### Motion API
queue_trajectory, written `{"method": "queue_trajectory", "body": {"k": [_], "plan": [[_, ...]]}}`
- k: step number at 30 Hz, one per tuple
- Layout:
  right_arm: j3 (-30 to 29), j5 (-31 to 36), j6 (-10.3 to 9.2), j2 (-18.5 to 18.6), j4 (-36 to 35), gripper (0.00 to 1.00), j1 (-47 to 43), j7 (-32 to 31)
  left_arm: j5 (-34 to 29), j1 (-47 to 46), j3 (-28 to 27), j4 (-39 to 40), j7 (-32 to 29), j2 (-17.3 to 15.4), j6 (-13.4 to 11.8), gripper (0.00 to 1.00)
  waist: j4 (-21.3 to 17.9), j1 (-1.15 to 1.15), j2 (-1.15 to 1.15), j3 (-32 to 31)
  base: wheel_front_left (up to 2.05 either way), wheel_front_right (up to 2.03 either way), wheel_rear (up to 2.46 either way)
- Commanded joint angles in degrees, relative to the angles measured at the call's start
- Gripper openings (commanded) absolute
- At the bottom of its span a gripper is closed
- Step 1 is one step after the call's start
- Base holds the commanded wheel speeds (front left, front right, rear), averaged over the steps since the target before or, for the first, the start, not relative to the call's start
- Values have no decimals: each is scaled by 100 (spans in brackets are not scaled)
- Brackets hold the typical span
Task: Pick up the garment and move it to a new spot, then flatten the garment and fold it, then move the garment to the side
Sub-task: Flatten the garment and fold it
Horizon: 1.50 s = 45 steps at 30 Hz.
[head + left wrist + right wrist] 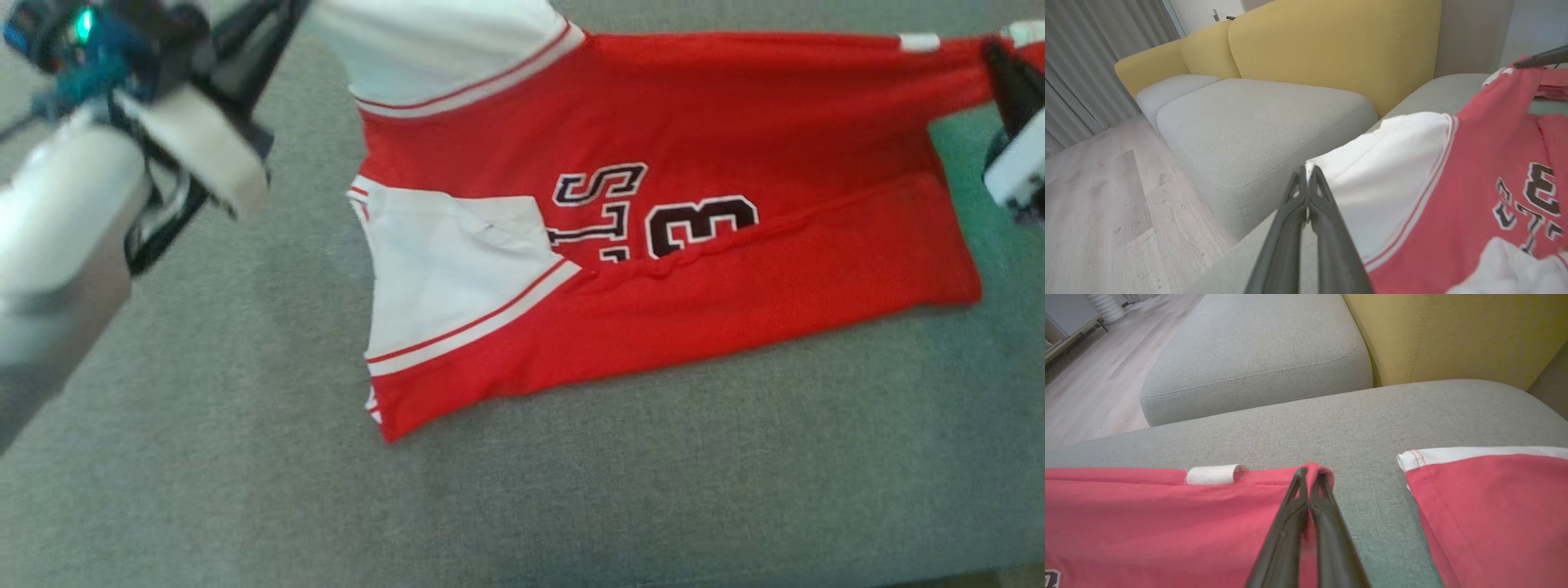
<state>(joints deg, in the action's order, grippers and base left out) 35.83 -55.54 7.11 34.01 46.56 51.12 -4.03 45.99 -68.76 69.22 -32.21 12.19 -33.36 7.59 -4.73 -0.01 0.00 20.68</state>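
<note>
Where its near half rests flat on the grey seat cushion (245,457), one red-and-white jersey (735,106) lies sideways, centre of head view. One red flap is folded over it, covering the bottom of the black "3" and the lettering. Two white sleeve panels sit at its left side, each with striped trim. The far edge is stretched between two grippers. Left gripper (1306,173): both fingers pressed together, pinching the edge of the far white panel. Right gripper (1309,473): fingers also clamped, on the red hem just beside one white tag (1212,474). Cloth between them looks taut, raised off the cushion. Beyond: one second grey cushion (1257,122), two yellow back cushions (1331,49), then wood floor (1098,196) and one grey curtain (1081,61) at the left of left wrist view.
</note>
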Motion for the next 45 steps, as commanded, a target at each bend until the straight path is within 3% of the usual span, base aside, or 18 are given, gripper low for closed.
{"method": "queue_trajectory", "body": {"k": [1,5,13,21,23,24,25,27,28,29,30,34,40,45], "plan": [[-35,-63,37,217,-202,0,-185,37,51,-70,-188,219,70,-349,-14,0,97,1,0,-122,0,0,0],[-69,-156,37,386,-402,0,-573,76,181,492,-119,864,131,-590,-90,0,188,1,0,-234,0,0,0],[-215,-228,37,647,-648,0,-1202,71,87,1414,116,2035,126,-965,-642,0,350,1,0,-303,0,0,0],[-405,-168,37,730,-737,2,-1791,28,144,2068,212,2535,113,-959,-1003,0,439,1,0,-243,0,0,0],[-444,-125,37,668,-727,14,-1914,29,196,2207,212,2521,141,-901,-1058,0,425,1,0,-230,0,0,0],[-444,-125,37,668,-727,14,-1914,29,196,2207,212,2521,141,-901,-1058,0,425,1,0,-230,0,0,0],[-471,-119,37,629,-731,23,-1968,33,210,2277,215,2500,155,-864,-1085,0,417,1,0,-230,0,0,0],[-546,-102,37,561,-731,64,-2058,94,191,2414,214,2444,192,-770,-1181,0,397,1,0,-244,0,0,0],[-602,-88,37,520,-719,100,-2095,164,179,2493,208,2409,210,-716,-1234,27,383,1,0,-263,0,0,0],[-654,-78,37,465,-734,100,-2132,263,185,2583,170,2375,229,-652,-1310,73,370,1,0,-285,0,0,0],[-689,-51,37,420,-793,100,-2173,403,229,2691,109,2354,245,-576,-1370,100,361,1,0,-308,0,0,0],[-792,178,37,326,-940,100,-2490,1001,286,3208,-368,2320,276,-242,-1831,100,353,1,0,-482,0,0,0],[-1331,465,37,82,-1080,100,-3179,1741,-552,4423,-1917,2772,279,633,-2949,100,484,1,0,-778,0,0,0],[-2013,706,37,-199,-1113,100,-3542,1852,-1625,5347,-2951,3072,280,1455,-3279,100,742,1,0,-906,0,0,0]]}}
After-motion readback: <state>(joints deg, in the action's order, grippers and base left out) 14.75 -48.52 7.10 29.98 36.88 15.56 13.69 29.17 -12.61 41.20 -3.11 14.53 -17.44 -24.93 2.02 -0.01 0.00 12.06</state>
